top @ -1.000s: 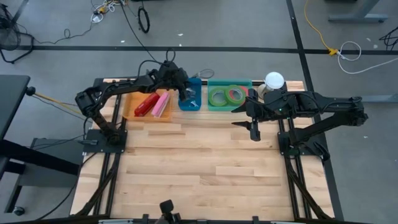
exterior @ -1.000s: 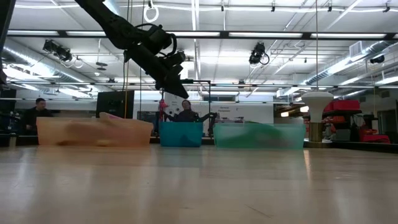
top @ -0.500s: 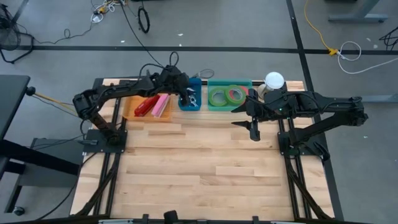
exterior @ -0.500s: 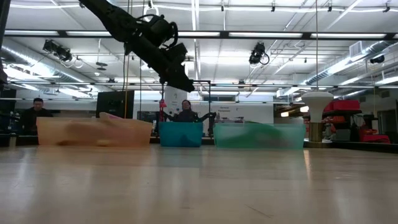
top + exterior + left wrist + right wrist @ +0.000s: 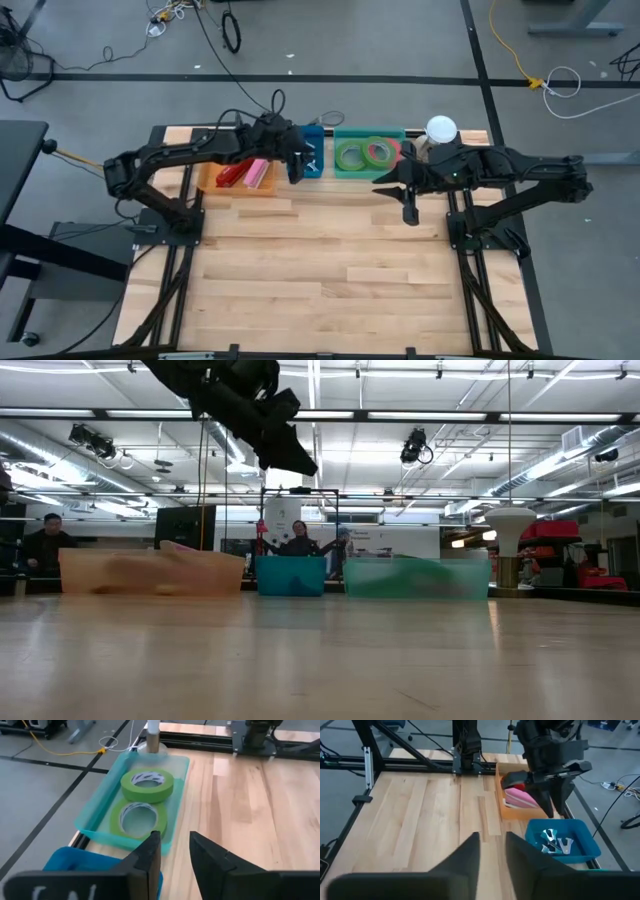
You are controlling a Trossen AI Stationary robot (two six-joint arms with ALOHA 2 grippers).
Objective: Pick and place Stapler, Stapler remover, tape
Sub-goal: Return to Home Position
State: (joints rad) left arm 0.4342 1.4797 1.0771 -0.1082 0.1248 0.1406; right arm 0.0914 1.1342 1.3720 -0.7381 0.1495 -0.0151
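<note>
well, 3 bins sit in a row along the far edge of the tabletop (image 5: 320, 270): an orange bin (image 5: 208, 178) nearest the left corner, a blue bin (image 5: 320, 172) in the middle and a green bin (image 5: 369, 176) to its right. the tape (image 5: 351, 156) lies in the green bin, 2 green rolls side by side, and from above the roll nearer the right edge shows red-pink at its inner ring. a red stapler (image 5: 231, 172) and a pink stapler (image 5: 259, 171) lie side by side in the orange bin. the staple removers (image 5: 552, 841) lie in the blue bin. the left gripper (image 5: 296, 170) hangs high above the blue bin's left wall, its fingers (image 5: 149, 860) only a narrow slit apart and holding nothing. the right gripper (image 5: 408, 212) waits over bare wood just in front of the green bin's right end, its fingers (image 5: 465, 857) likewise narrowly apart and empty
</note>
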